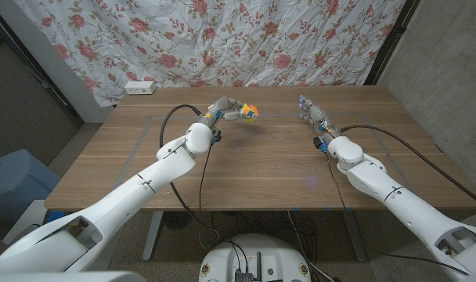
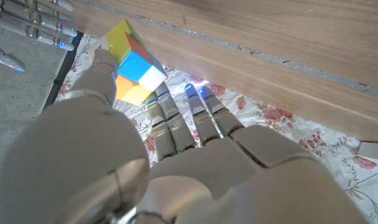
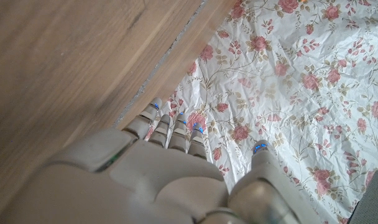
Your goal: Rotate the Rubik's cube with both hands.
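The fingers (image 2: 105, 68) of the left hand (image 1: 222, 109) pinch one Rubik's cube (image 1: 250, 113): in the left wrist view the thumb presses one side of the cube (image 2: 132, 62) while the other fingers reach up just beside and under it. The cube is held tilted, a corner uppermost, with yellow, red, blue, white and orange stickers showing. In the head view it sits clear above the counter (image 1: 254, 168), over the far middle part of the surface, at the tip of the left hand.

The right hand (image 1: 314, 113) is raised over the far right part of the counter, well apart from the cube. In the right wrist view its fingers (image 3: 170, 127) extend side by side, close together, with the thumb set apart from them; they hold nothing. The tips of that hand (image 2: 33, 22) also appear in the left wrist view, near the cube but not touching it.

Count: one cube, two hands, one counter. One white power strip (image 1: 140, 87) lies at the far left corner of the counter. One floral cloth (image 1: 222, 39) hangs behind the counter. One blue bin (image 1: 15, 184) stands on the floor to the left; its contents cannot be told.
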Robot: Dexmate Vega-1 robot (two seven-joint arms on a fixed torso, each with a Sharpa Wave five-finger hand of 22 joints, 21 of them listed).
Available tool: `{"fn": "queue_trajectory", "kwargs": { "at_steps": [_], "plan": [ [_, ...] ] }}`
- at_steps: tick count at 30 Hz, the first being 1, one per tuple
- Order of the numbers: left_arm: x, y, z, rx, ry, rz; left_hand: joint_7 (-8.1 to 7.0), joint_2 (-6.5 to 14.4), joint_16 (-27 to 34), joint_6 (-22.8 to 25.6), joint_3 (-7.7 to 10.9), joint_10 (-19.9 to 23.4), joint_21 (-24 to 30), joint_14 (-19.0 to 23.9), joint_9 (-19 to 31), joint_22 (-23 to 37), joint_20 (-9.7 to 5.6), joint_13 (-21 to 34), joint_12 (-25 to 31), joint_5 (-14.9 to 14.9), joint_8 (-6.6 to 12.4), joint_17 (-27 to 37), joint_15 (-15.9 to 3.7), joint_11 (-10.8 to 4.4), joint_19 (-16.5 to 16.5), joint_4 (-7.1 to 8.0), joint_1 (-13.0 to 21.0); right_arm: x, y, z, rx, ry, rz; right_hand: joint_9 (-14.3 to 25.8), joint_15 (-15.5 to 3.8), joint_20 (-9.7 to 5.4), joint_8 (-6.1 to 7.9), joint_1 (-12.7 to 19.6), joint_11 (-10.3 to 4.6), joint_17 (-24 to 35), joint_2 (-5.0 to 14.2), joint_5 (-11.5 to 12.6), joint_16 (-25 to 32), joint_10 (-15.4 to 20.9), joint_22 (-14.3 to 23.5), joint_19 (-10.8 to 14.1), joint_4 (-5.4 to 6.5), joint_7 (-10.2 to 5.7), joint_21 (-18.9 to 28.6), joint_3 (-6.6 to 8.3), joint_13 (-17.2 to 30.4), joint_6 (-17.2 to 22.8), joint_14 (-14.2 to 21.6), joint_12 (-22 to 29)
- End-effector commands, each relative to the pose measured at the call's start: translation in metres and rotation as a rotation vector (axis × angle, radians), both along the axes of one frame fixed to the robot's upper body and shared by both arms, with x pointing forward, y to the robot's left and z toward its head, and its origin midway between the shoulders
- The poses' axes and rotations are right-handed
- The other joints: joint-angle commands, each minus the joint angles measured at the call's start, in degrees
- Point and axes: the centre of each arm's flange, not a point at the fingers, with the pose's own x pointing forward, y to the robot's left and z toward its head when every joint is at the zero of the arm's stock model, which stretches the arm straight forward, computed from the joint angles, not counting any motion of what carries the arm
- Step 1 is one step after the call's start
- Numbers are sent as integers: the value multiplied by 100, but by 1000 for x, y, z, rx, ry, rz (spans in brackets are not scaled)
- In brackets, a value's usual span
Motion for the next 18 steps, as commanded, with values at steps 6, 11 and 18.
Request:
{"fn": "queue_trajectory", "kwargs": {
  "at_steps": [6, 11, 18],
  "plan": [
    [6, 2, -2, -122, 1, -81, 89, 76, 11, 65, -33, 290, 3, 56, 36, 31, 30, 2, 22, 29, 38, 19, -786, -243, 34, 17, 7, -8, 13, 4, -193, -73, -61, 18, 3, 10, 72, 102, -38, 4, -1, 26, 56, 92, 21, 97, -54, -89, 38, 18, 11, 125, 125, 41],
    [9, 3, -4, -168, 15, -119, 88, 89, 9, 68, -40, 292, 2, 59, 38, 31, 23, 6, 17, 30, 32, 19, -788, -243, 31, 19, 4, -14, 18, 9, -243, -101, -90, 22, 57, 21, 71, 129, -23, -2, -3, 25, 52, 98, 21, 91, -68, -148, 33, 27, 14, 131, 126, 42],
    [13, 3, -6, -193, 29, -153, 94, 95, 8, 63, -49, 292, -2, 62, 39, 32, 24, 9, 12, 29, 24, 19, -782, -242, 20, 22, -4, -23, 23, 19, -325, -117, -139, 32, 171, 137, 20, 168, 1, 0, -14, 17, 59, 93, 23, 73, -85, -325, 22, 35, 26, -8, 146, 39]
  ]
}}
